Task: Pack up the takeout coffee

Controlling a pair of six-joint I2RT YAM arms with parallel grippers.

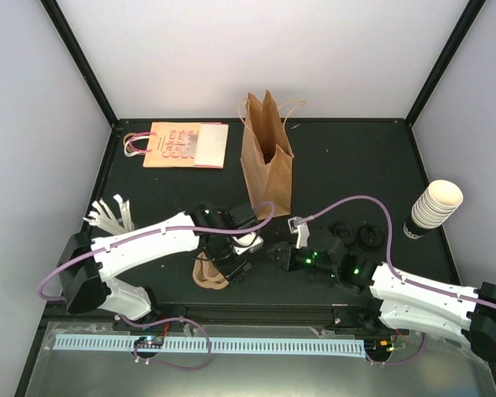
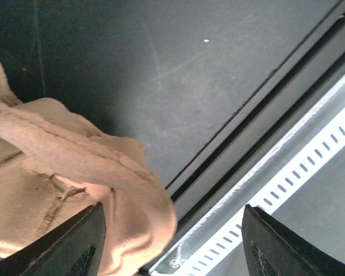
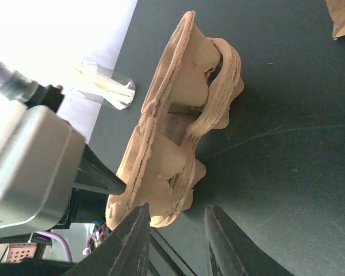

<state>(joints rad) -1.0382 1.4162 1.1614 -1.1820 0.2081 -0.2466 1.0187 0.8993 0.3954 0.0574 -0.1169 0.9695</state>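
The left gripper (image 2: pixel 173 211) is hanging over the matte black table (image 2: pixel 178 75) with its dark, wedge-shaped fingers spread wide, gripping nothing. The soft, fibrous rim of a tan moulded pulp tray (image 2: pixel 57 172) is curving in beside one finger. Seen from above, that tray is lying close to the table's near edge, just left of centre. Part of the left gripper itself is showing as a small, rounded cream-white shape just beyond the tray, tucked among the gripper's black parts. The right gripper (image 3: pixel 177 214) is pointing leftward at the tray, its smooth black fingers standing narrowly apart with nothing between them. A creased brown paper bag (image 1: pixel 267 157) is standing upright and open-mouthed farther back, near the centre. A nested stack of cream cups (image 1: pixel 434 205) is leaning at the right edge.
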